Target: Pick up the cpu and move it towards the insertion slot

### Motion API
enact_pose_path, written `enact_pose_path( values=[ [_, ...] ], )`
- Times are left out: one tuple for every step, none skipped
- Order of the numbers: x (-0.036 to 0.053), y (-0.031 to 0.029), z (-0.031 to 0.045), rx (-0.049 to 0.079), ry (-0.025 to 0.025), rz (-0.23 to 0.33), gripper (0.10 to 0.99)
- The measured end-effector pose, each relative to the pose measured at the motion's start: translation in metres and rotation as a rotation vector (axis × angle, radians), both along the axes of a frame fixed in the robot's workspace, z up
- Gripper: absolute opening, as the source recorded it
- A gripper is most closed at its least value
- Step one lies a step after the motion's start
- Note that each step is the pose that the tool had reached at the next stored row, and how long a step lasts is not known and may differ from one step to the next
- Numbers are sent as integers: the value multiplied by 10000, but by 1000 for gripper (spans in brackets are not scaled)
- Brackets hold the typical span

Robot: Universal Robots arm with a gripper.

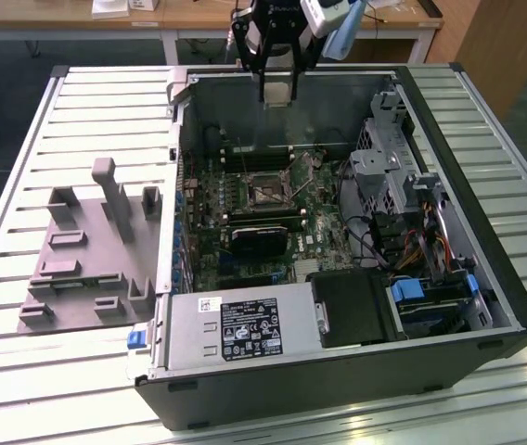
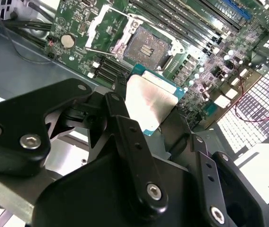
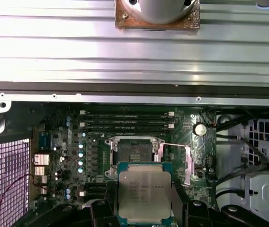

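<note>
Pickup looks done, operator: your claw (image 1: 277,93) is clenched on the chip (image 3: 144,196), gripping it by its edges and holding it up in the air, as both wrist views show. In the first wrist view the chip's shiny silver top faces the camera with its thin coloured rim around it, and the socket (image 3: 133,155) sits on the green board (image 3: 73,156) just past the chip's far edge. In the second wrist view you see the same pairing from the other side: chip (image 2: 148,101) in front, socket (image 2: 148,45) beyond it with its metal frame swung open and its dark centre bare.

In the exterior view your claw hangs high over the far wall of the computer case (image 1: 468,306), well above the board, with the socket (image 1: 265,193) lower down and nearer the camera. So I judge the lift complete and the carry toward the socket only partly done; the chip is not yet over it and is nowhere near seated.

As for what holds what: the open case lies on its side on the slatted table (image 1: 22,371) and contains the board, a metal power supply box (image 1: 236,329), drive cages and cables (the usual clutter). The grey plastic fixture (image 1: 87,250) beside it on the exterior view's left carries no chip.
</note>
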State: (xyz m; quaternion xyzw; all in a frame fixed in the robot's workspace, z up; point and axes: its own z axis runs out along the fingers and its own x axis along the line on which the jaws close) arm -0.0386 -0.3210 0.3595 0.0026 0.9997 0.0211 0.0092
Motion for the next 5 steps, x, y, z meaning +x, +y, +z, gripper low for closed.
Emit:
enact_pose_path(
  values=[
    [0,0,0,0,0,1,537],
    [0,1,0,-1,0,1,537],
    [0,2,0,-1,0,0,537],
    [0,2,0,-1,0,0,537],
    [0,2,0,0,0,0,537]
  ],
)
